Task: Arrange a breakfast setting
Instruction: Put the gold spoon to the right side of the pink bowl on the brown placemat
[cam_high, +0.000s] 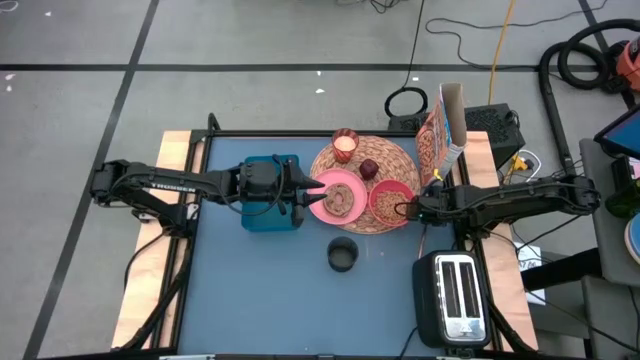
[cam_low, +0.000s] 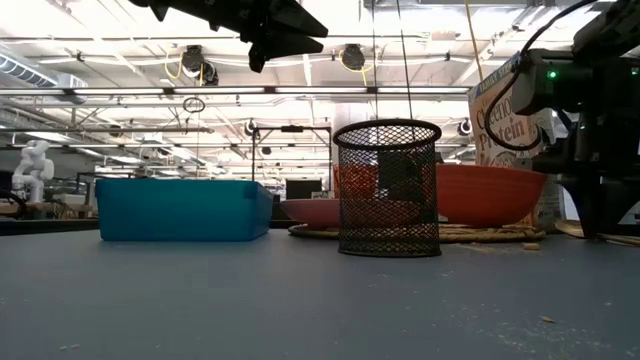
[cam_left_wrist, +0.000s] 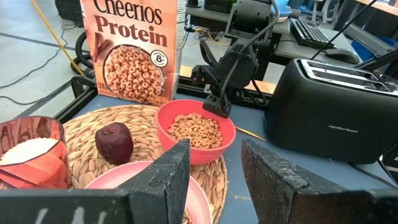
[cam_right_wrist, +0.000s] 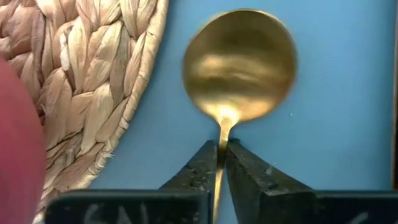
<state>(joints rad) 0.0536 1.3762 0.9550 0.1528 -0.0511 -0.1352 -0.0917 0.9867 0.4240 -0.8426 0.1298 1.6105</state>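
A round woven placemat (cam_high: 390, 150) bears a pink plate (cam_high: 322, 205), a coral-red bowl (cam_left_wrist: 196, 132) of cereal rings, a dark-red fruit (cam_left_wrist: 114, 142) and a candle glass (cam_high: 345, 146). The Cheerios Protein box (cam_left_wrist: 134, 50) stands upright at the mat's far right. My right gripper (cam_right_wrist: 222, 149), pointing steeply down beside the mat's right edge, is shut on a gold spoon (cam_right_wrist: 239, 65). Above the plate's left rim, my left gripper (cam_left_wrist: 214, 155) is open with nothing between its fingers. My right gripper pinches the spoon's thin handle (cam_right_wrist: 224, 132) between its two fingers, just behind the spoon's bowl, coming from above. The handle shows on between the fingers. The spoon's bowl faces up over the blue table beside the mat; whether it rests there I cannot tell.
A teal container (cam_high: 270, 197) sits under my left arm. A black mesh cup (cam_high: 342, 254) stands in front of the mat, and a black toaster (cam_high: 455, 295) is at the near right. The blue table (cam_high: 250, 290) is bare at the near left.
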